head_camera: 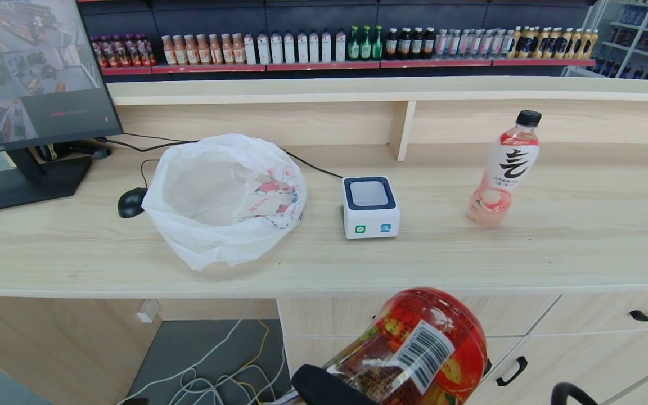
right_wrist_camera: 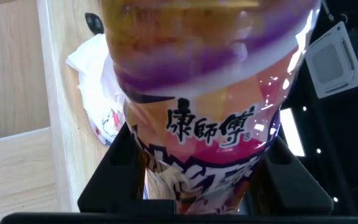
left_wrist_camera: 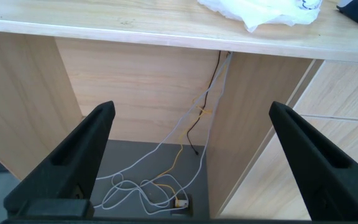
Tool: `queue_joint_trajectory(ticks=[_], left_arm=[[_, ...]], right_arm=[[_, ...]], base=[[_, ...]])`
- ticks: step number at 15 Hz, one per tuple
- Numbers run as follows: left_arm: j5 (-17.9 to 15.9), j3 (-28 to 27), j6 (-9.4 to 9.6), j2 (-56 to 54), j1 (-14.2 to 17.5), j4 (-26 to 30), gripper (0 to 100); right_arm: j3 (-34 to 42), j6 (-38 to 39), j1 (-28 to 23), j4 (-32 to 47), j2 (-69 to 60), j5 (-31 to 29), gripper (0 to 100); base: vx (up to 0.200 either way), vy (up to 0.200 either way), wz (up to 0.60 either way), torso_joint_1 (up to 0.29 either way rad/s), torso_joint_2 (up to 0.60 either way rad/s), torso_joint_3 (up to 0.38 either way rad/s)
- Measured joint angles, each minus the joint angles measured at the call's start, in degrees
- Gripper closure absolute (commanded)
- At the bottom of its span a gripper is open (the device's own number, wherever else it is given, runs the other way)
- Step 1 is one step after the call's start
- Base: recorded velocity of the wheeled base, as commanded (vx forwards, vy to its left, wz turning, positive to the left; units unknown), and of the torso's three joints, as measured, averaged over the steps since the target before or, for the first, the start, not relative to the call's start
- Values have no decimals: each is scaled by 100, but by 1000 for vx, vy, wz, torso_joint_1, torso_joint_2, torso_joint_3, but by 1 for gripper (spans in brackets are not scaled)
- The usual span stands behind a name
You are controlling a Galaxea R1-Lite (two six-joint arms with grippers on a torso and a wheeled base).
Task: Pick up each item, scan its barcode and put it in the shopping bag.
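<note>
So here's my view at the checkout. My right fingers (right_wrist_camera: 120, 171) are clamped on the red-labelled bottle (head_camera: 414, 349), one finger on each side of it. The bottle is tilted and sits out in front of the surface (head_camera: 414, 264), low down by the drawer fronts (head_camera: 583, 337), not over the surface itself. Its barcode (head_camera: 421, 355) faces up toward my head camera.

My left fingers (left_wrist_camera: 73, 162) are wide apart with nothing between them. They hang below the surface's front edge, pointed at the open bay underneath where a tangle of cables (left_wrist_camera: 160, 180) lies on the floor.

Up on the surface, the shopping bag (head_camera: 223, 197) is a crumpled white plastic one with red print on its side, mouth open and gaping toward me. Just to its right is the scanner (head_camera: 369, 206), a little white box with a dark-framed window on top. It sits between the bag and the pink bottle (head_camera: 504, 169). That one stands upright with a black cap, well apart from the scanner, over on the right.

Left of the bag there's a black mouse (head_camera: 131, 202), close to the plastic, I can't tell if it's touching. Farther left is a monitor (head_camera: 26, 73) on its stand. Rows of drinks (head_camera: 324, 45) line the shelf behind the surface.
</note>
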Motion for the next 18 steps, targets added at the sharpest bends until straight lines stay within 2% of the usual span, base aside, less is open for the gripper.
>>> queue_joint_trajectory(ticks=[8,13,18], left_arm=[[1,0,0,0,0,0,0],[4,0,1,0,2,0,0],[0,0,0,0,18,0,0]], right_arm=[[-20,50,-2,0,0,-20,100],[-74,236,0,0,33,-241,100],[-165,797,0,0,59,-250,100]], base=[[0,0,0,0,0,0],[0,0,0,0,0,0],[0,0,0,0,0,0]])
